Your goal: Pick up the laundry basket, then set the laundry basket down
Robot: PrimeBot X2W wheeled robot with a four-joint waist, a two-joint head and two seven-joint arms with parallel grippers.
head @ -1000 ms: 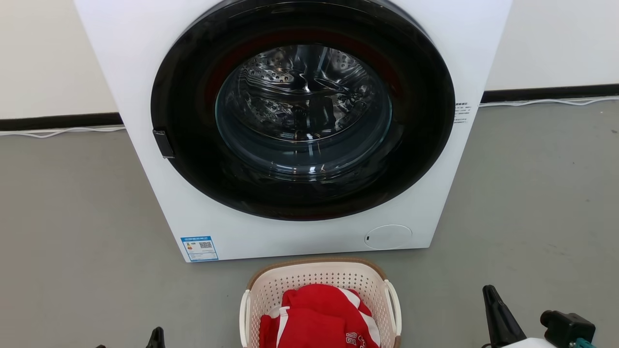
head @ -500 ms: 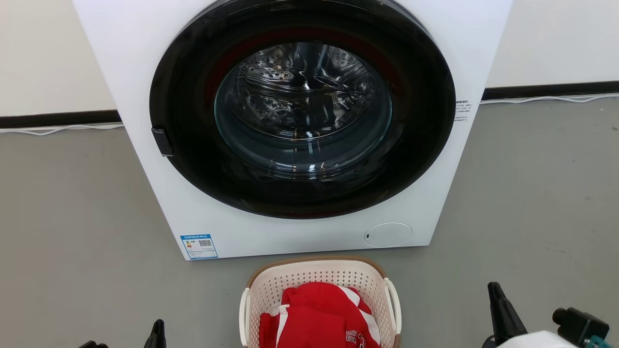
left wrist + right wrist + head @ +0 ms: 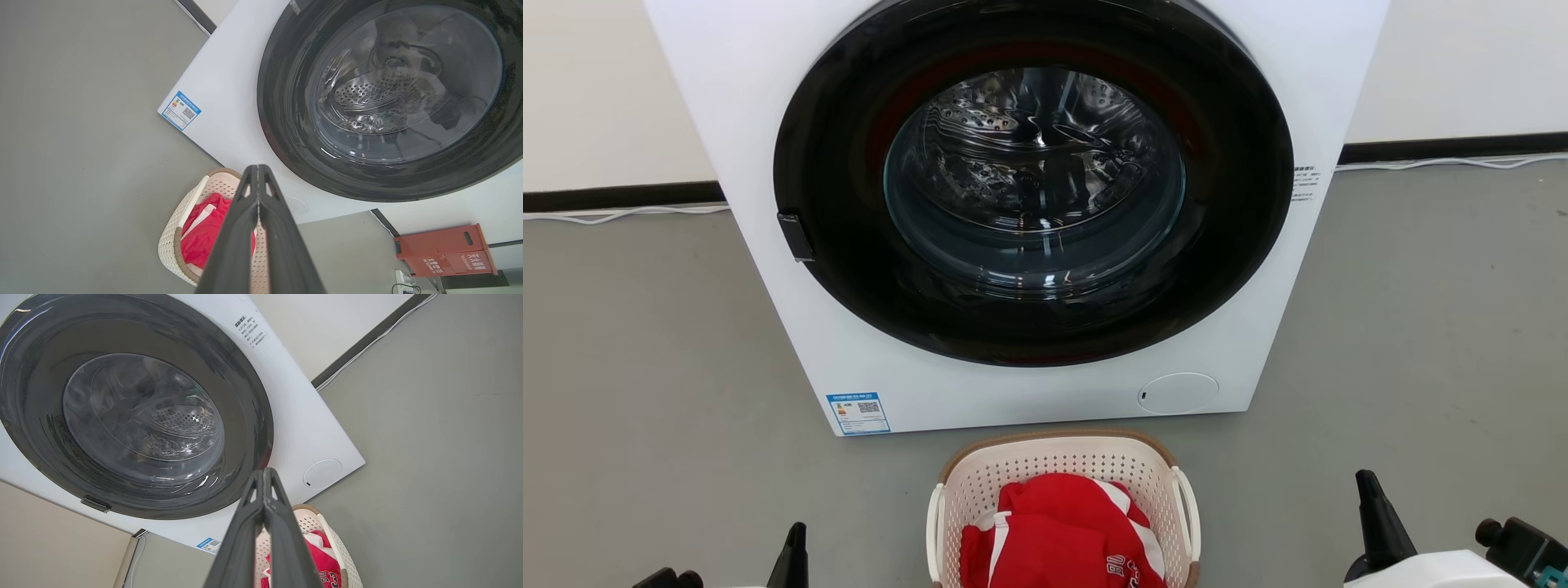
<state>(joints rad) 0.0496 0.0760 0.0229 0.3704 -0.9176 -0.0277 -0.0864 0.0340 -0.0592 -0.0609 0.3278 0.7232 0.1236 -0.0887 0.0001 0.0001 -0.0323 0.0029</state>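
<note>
Two white side handles (image 3: 1191, 513) are your grab spots on the laundry basket (image 3: 1045, 459), parked on the floor (image 3: 645, 367), near side of the washing machine (image 3: 752, 122). Probably light, stiff plastic. Your left claw (image 3: 258, 175) and right claw (image 3: 264, 475) are both pinched closed, empty.

Washing machine (image 3: 1013, 398): blue-edged label (image 3: 858, 413) with QR code at lower left of front, print too small to read; block of small dark print (image 3: 1304, 183) at right edge, unreadable. Red garment (image 3: 322, 559): white "23". Red box (image 3: 445, 249): white characters, not legible.
</note>
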